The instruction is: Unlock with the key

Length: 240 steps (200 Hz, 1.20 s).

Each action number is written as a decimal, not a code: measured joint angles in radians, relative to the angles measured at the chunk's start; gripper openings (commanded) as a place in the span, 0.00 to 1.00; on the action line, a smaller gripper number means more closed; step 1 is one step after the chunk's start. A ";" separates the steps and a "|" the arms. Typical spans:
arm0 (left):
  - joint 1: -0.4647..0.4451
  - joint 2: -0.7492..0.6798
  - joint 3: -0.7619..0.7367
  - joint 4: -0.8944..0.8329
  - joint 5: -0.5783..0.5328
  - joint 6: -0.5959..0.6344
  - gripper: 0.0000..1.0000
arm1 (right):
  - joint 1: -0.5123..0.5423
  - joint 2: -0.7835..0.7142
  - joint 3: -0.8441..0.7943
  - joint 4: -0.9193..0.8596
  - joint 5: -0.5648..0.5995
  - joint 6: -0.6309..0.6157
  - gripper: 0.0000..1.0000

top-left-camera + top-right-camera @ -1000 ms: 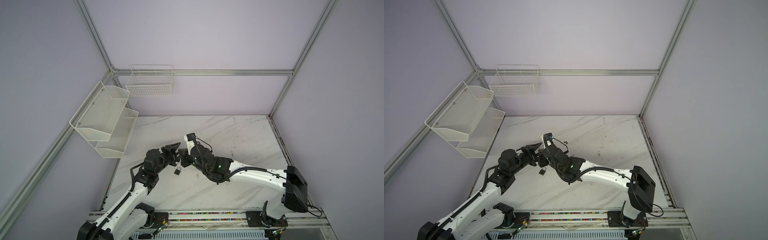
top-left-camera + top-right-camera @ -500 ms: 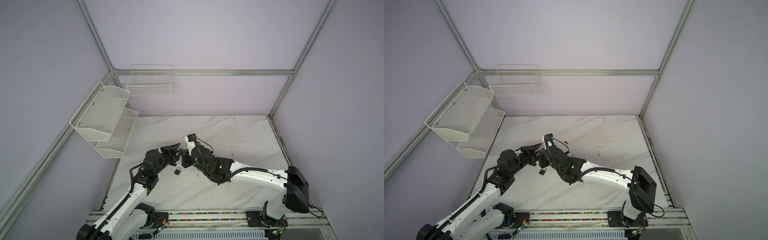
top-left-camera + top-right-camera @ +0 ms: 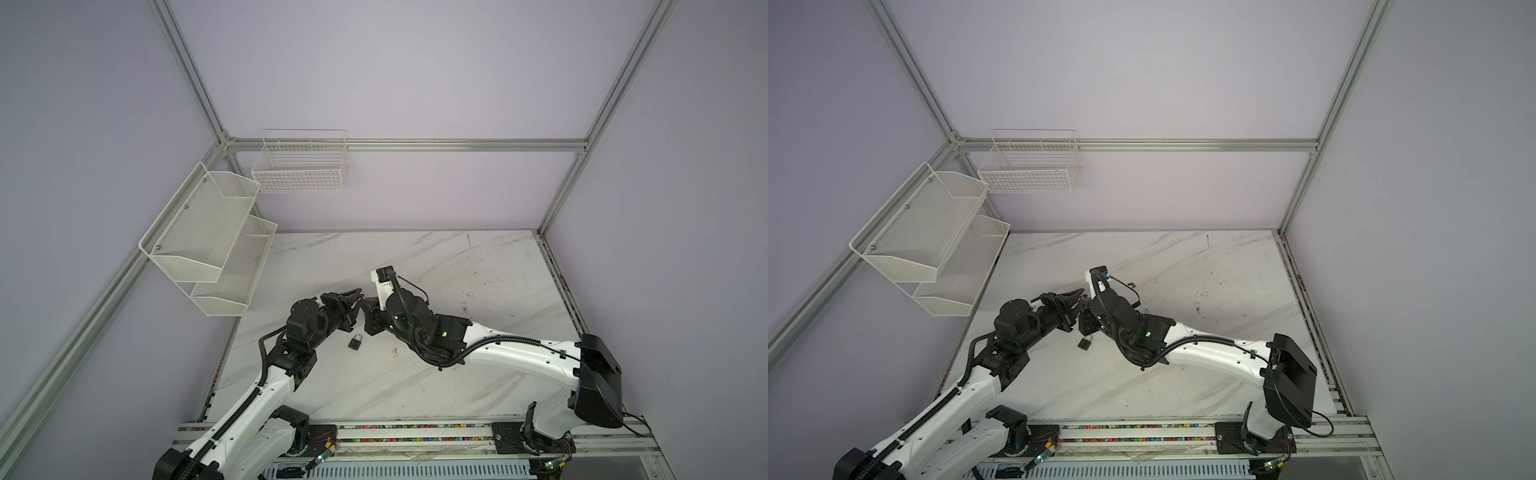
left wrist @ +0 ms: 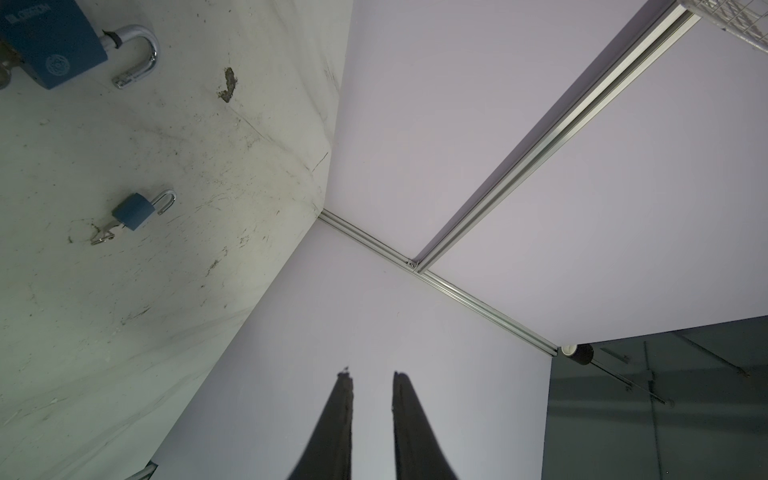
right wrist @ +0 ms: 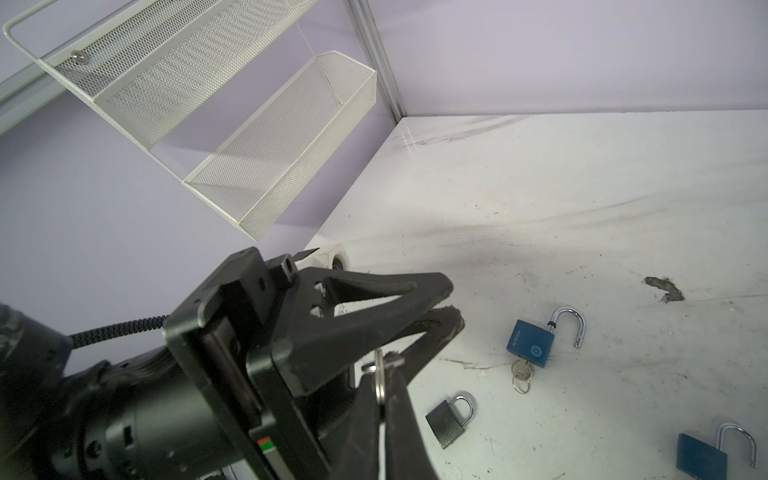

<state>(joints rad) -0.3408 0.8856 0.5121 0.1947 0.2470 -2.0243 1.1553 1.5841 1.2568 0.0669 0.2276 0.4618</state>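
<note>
**My right pincer (image 3: 363, 304) grips the key (image 5: 379, 374); grey padlock (image 3: 354, 344) just below**

Centre of a top view: my left pincer (image 3: 357, 299) is slightly parted and holds nothing. The right pincer sits just right of it. The grey padlock lies shut on the bench (image 3: 457, 374) just below both, shackle toward frame top. Right arm looks marginally nearer.

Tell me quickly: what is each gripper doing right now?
Left gripper: jaws slightly apart, holding nothing.
Right gripper: shut on the key.
</note>
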 measured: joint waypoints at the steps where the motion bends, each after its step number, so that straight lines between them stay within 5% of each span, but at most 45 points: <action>1: 0.000 0.000 0.000 0.000 0.000 0.000 0.18 | 0.000 0.000 0.000 0.000 0.000 0.000 0.00; 81: 0.000 0.000 0.000 0.003 -0.008 0.004 0.00 | 0.000 -0.003 -0.018 0.003 -0.015 -0.003 0.00; 118: -0.001 -0.003 0.000 0.000 -0.014 0.031 0.00 | 0.000 -0.011 -0.027 0.003 -0.015 -0.003 0.00; 146: -0.004 -0.006 0.001 0.001 -0.016 0.080 0.00 | 0.000 -0.027 -0.038 0.000 -0.016 -0.002 0.20; 160: -0.004 -0.005 0.002 -0.004 -0.032 0.123 0.00 | -0.001 -0.050 -0.048 0.000 -0.021 0.009 0.33; 196: -0.004 0.023 0.004 0.027 -0.076 0.301 0.00 | -0.039 -0.162 -0.083 0.005 -0.089 0.065 0.46; 240: -0.004 0.108 0.129 0.075 -0.037 0.673 0.00 | -0.196 -0.264 -0.113 0.037 -0.335 0.155 0.48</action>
<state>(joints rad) -0.3447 0.9936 0.6411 0.2699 0.2100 -1.3514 0.9596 1.3205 1.1442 0.1040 -0.1078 0.6167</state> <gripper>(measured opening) 0.047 0.483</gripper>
